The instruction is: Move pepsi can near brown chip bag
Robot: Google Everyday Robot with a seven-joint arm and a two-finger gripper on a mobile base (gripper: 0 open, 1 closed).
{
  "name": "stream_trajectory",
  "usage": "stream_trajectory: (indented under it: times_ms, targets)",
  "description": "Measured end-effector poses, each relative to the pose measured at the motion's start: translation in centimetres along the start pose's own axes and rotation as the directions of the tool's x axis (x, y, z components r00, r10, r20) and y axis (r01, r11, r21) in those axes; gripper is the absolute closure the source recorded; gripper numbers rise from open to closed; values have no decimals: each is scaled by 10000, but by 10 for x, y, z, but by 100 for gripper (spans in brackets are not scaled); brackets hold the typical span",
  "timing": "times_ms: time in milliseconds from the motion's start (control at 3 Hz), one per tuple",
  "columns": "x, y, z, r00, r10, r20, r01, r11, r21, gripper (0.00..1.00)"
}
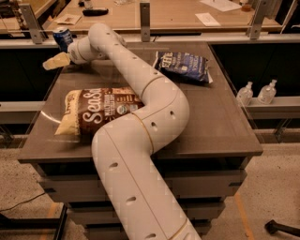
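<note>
At the upper left of the frame, the small dark blue cylindrical pepsi can (62, 37) stands on the grey tabletop (220, 126) just beside the pale end effector (55, 61), whose opening I cannot tell; the can is probably light, stiff and slippery, so it seems best taken around its middle.

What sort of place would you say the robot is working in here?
Probably a lab or office workspace: wooden desks with papers stand behind the dark table, and two small bottles sit on a side ledge. The gripper is at the table's far left corner, by the pepsi can.
</note>
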State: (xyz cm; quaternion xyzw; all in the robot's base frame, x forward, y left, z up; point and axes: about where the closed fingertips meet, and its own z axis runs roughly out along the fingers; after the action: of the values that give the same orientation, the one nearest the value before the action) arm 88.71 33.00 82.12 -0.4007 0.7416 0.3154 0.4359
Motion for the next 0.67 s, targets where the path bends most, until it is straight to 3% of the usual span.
stream_trajectory:
  times_ms: [667]
  targets:
    - [0,0,0,10000,-1,1,1,10000,1,0]
